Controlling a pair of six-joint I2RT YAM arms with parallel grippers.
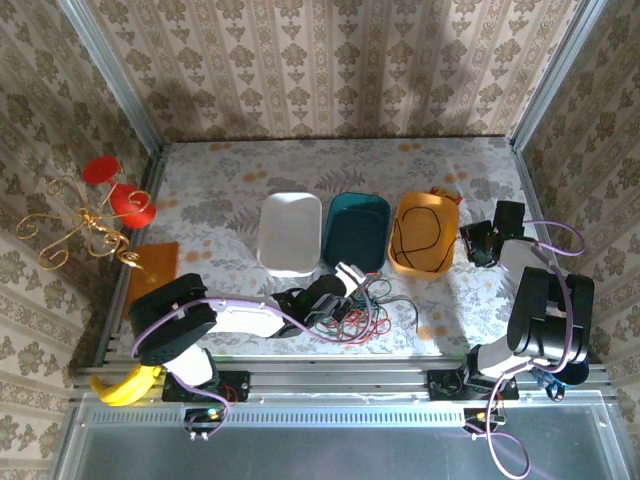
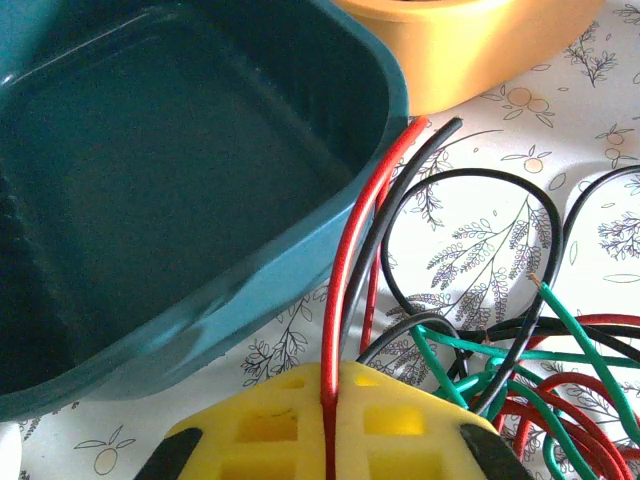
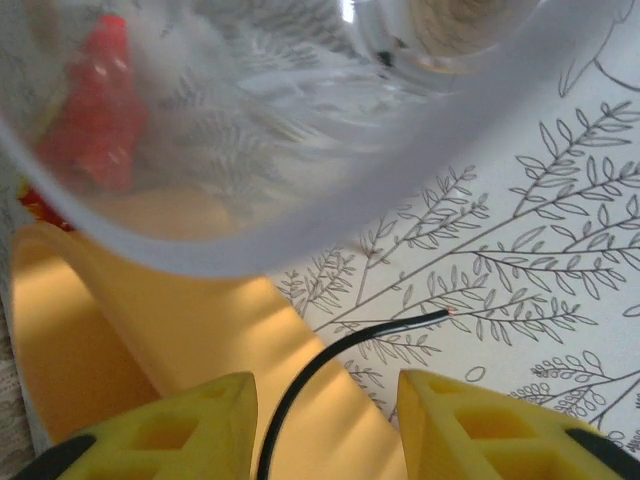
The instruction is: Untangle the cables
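Observation:
A tangle of red, green and black cables (image 1: 352, 314) lies on the patterned table just in front of the teal tray (image 1: 356, 200). My left gripper (image 1: 348, 278) reaches over it. In the left wrist view its yellow fingers (image 2: 400, 420) are pressed together, so the left gripper (image 2: 333, 378) is shut on a red cable (image 2: 345, 270) that runs up beside the teal tray (image 2: 200, 150). My right gripper (image 1: 479, 244) hangs open by the orange tray (image 1: 425, 197). A black cable (image 3: 330, 358) passes loose between the right gripper's (image 3: 328, 392) parted fingers.
A white tray (image 1: 290, 200) stands left of the teal one. The orange tray holds a looped black cable (image 1: 418, 236). A gold wire ornament (image 1: 85, 225) and an orange mat (image 1: 152, 270) sit at the left edge. Patterned walls close in the table.

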